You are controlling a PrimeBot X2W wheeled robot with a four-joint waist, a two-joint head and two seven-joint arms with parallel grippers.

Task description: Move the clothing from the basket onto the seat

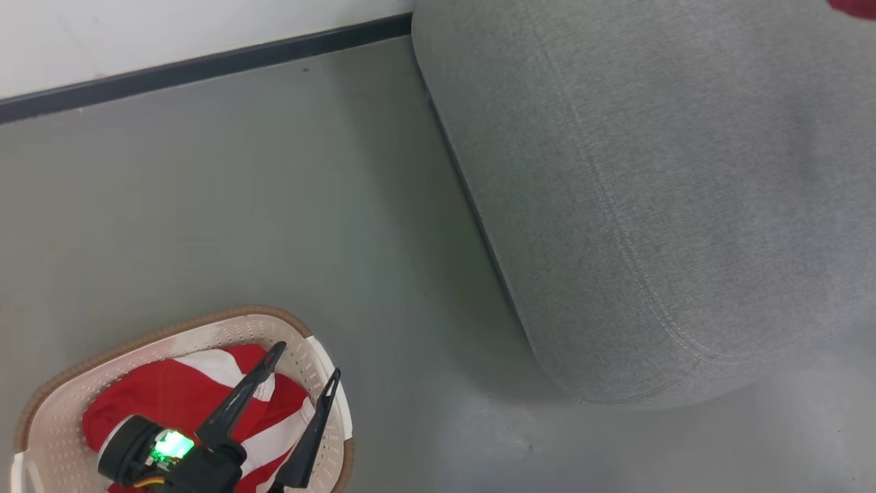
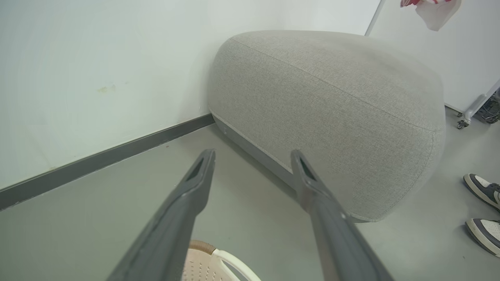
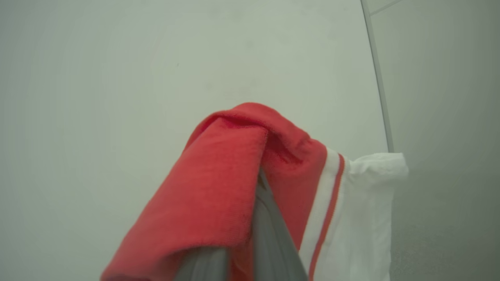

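left gripper wide open over the basket near the seat, right gripper clamped on a red-white garment, someone's sneakers beside the seat

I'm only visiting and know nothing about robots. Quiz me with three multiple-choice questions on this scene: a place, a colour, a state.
1. Where does the basket stand? A on a shelf B on the floor C on a table
2. What colour is the seat? A grey B blue C brown
3. How are the fingers of the left gripper? A spread apart B pressed together C clamped on a cup
Answers: B, floor surrounds it; A, its fabric is grey; A, a wide gap separates them.
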